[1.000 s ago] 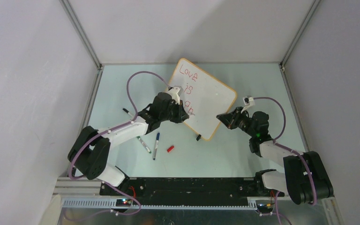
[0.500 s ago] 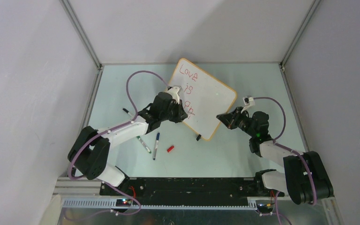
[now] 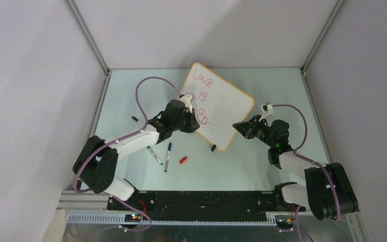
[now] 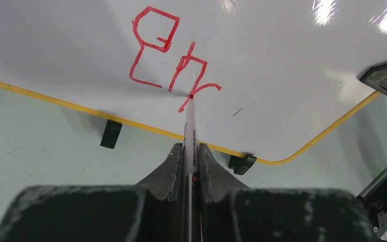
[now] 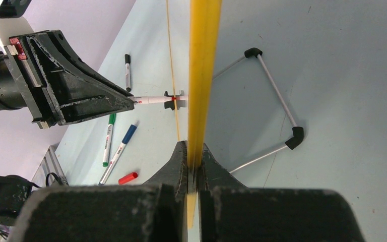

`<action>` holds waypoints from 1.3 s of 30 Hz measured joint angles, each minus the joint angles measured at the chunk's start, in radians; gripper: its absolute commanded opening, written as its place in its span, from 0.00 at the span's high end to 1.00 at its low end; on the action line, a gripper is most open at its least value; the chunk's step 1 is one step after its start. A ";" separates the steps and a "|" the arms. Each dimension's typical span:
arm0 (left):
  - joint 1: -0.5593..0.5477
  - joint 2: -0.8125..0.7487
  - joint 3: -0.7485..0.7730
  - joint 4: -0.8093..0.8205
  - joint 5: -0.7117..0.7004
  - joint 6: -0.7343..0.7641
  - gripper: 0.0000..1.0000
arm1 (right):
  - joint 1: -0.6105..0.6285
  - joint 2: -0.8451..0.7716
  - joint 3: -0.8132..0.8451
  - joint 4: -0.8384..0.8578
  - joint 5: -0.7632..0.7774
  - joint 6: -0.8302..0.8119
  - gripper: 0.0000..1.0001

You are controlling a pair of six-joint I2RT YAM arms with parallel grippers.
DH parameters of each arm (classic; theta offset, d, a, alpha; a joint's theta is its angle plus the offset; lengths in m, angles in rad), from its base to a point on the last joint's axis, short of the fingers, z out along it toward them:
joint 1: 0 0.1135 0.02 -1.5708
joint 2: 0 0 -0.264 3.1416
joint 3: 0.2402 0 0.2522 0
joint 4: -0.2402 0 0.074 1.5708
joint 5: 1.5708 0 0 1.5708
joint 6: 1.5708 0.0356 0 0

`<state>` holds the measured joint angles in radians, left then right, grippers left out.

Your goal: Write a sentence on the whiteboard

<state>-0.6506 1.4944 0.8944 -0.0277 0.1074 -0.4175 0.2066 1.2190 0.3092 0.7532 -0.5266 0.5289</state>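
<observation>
Left fingers [image 4: 177, 161] are closed nearly all the way on a slim white-barrelled red marker [image 4: 189, 126], which juts forward from between them. Its red tip touches the glossy face of the white, round-cornered, orange-framed whiteboard [image 4: 282, 60] and rests on the last red stroke, just right of the "En" that starts the third line of the red handwritten sentence [image 4: 156, 55].

Right fingers [image 5: 179, 164] are pinched shut on the thin orange edge of the whiteboard, which this wrist camera sees edge-on as a narrow yellow-orange band [image 5: 204, 60].

From above, the whiteboard [image 3: 227, 108] stands at the far middle of the pale green bench [image 3: 126, 91]. It is turned at an angle, with one corner towards the back wall. The left fingers [image 3: 190, 121] meet it at its left lower part and the right fingers [image 3: 243, 127] hold its right lower edge. The sentence [image 3: 201, 93] reads "Love", then "is", then the start of a third line beside the left arm.

Two small black clip feet [image 4: 111, 133] sit on the bench under the lower frame. A thin metal wire stand with black corner pieces [image 5: 277, 108] shows on the far side of the board.

Left of the board and apart from it, a black marker [image 3: 138, 120], a green marker [image 3: 155, 155], a blue-capped marker [image 3: 168, 156] and a small red cap [image 3: 183, 160] lie loose on the bench.
</observation>
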 measured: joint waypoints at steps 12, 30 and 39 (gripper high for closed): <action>-0.011 0.000 0.000 -0.007 0.019 0.000 1.00 | 0.000 0.000 0.000 0.000 0.000 0.000 1.00; -0.013 0.026 0.055 -0.051 0.037 0.001 1.00 | 0.000 0.000 0.000 0.000 0.003 -0.002 1.00; -0.014 0.049 0.119 -0.088 0.039 0.009 1.00 | 0.000 0.000 0.000 -0.001 0.004 -0.002 1.00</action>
<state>-0.6647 1.5436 1.0138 -0.1158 0.1459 -0.4084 0.2066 1.2190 0.3088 0.7525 -0.5228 0.5266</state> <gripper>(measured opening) 0.150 0.047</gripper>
